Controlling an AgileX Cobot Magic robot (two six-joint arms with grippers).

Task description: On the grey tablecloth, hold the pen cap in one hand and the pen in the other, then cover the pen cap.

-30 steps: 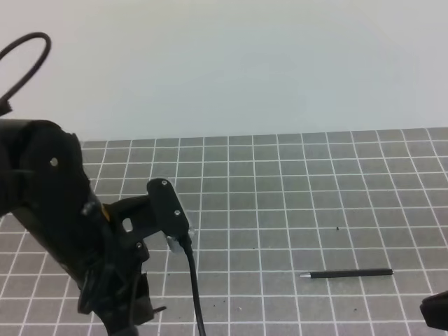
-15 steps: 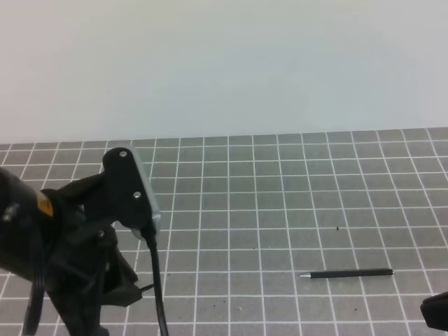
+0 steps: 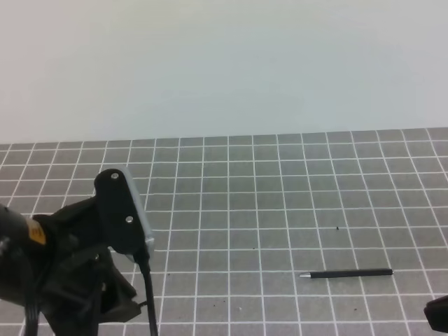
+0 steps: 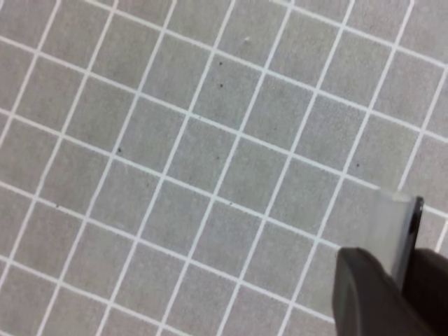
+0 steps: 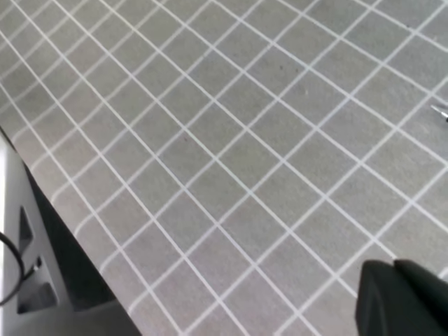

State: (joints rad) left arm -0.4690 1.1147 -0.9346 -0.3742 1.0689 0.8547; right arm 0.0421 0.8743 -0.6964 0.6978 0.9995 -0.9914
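Pulling back toward the near-left corner, that's what the left arm's been doing over the last second: in the high view its black bulk has slid left and sunk lower, and the tall cable loop that was sticking up at the left edge is gone from the picture. The left gripper [image 4: 392,280] is only showing at the bottom right of its wrist view, a dark finger and a pale translucent pen cap with a dark clip along its edge. That's the pen cap pinched in there, but I can't tell how wide the jaws are standing. No cap is lying loose anywhere on the grey tablecloth [image 3: 280,182] that I can see.

The pen [image 3: 346,274] isn't budging, lying flat well off to the right of the left arm, silver tip pointing left. The right gripper [image 5: 406,297] is just a dark lump at the bottom corner, closed up and holding nothing, sitting just right of and nearer than the pen's back end.

So my read: the pen is still waiting to be picked up, and that's the right arm's job next, before any capping is happening
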